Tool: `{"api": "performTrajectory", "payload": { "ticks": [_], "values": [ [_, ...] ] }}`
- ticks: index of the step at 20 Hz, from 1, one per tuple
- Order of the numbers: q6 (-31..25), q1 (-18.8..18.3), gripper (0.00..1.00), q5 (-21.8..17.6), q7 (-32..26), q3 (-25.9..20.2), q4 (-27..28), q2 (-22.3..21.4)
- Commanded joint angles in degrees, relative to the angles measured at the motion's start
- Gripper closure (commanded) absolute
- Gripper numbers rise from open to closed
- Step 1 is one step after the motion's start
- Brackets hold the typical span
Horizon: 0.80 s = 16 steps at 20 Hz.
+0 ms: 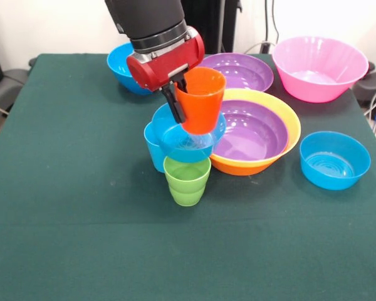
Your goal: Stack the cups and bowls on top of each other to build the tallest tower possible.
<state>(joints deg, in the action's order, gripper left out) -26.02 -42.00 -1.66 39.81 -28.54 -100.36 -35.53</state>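
From the front view, the only one I have, I see the gripper [177, 100] closed on the rim of the orange cup [200, 100]: one dark finger runs down the outside of the cup's wall on the picture's left, and its partner must sit inside the mouth, though I cannot make it out. The cup is upright, mouth up, held low over a small blue bowl [188, 135]; whether its base touches the bowl I cannot tell. That blue bowl appears to rest on another cup as well as the green cup [187, 180], which stands upright on the green table [69, 207], so I read this as the tower in progress, with the orange cup being brought as the next tier. A light blue cup [153, 150] stands just beside the green one, partly hidden by the bowl. To the picture's right a purple bowl [250, 133] nests inside the orange-yellow bowl [292, 128], which touches or nearly touches the stack. Further back sit a second purple bowl [241, 70], the pink bowl [319, 66] and another blue bowl [120, 66] behind the arm, with a third blue bowl [334, 160] alone at the right. A wide bowl balanced on narrow cups looks tippy, so I judge the orange cup needs setting down centred.
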Motion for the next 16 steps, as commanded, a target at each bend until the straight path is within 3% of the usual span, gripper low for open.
{"api": "performTrajectory", "payload": {
  "ticks": [1, 16],
  "values": [
    [1.53, 0.14, 1.00, -3.85, 6.76, -0.57, -2.00, 1.56],
    [0.53, 0.81, 1.00, -5.12, 5.80, 0.79, -1.25, 1.73]
  ]
}}
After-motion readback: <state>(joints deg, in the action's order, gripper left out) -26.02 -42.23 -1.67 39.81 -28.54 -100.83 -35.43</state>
